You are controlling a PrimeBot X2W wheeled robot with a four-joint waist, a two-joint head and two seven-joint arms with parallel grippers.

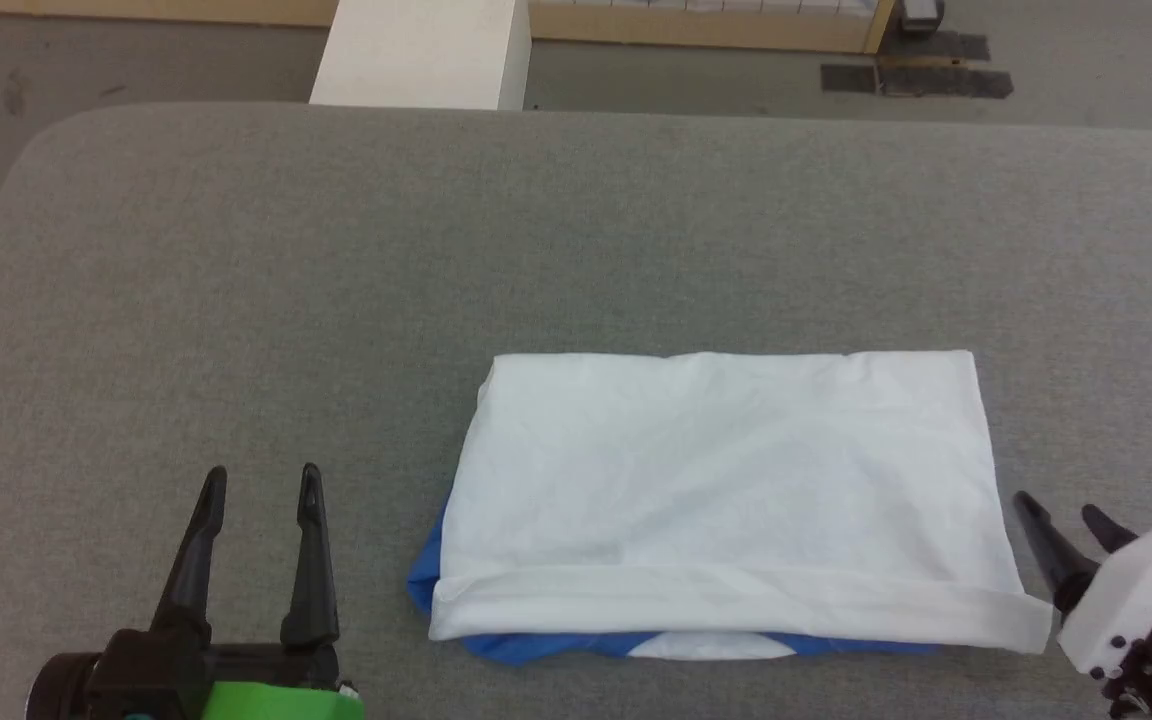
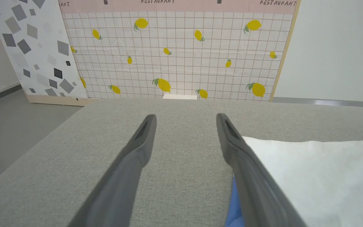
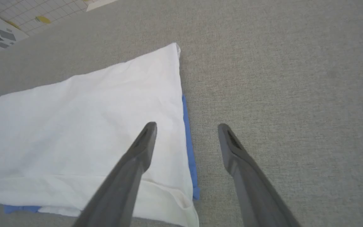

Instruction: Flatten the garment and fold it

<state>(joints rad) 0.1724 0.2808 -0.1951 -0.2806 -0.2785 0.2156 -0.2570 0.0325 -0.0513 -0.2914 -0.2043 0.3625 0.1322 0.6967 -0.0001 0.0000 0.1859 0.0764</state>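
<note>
jaws wide on left end effector (image 1: 263,472), on right end effector (image 1: 1056,505) — both empty, garment (image 1: 716,480) between

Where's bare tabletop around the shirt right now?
Free: the table beyond the far edge of the garment, and the stretch left of it around the left gripper. Tight: the right side, where the right gripper sits close by the garment's near corner.
</note>
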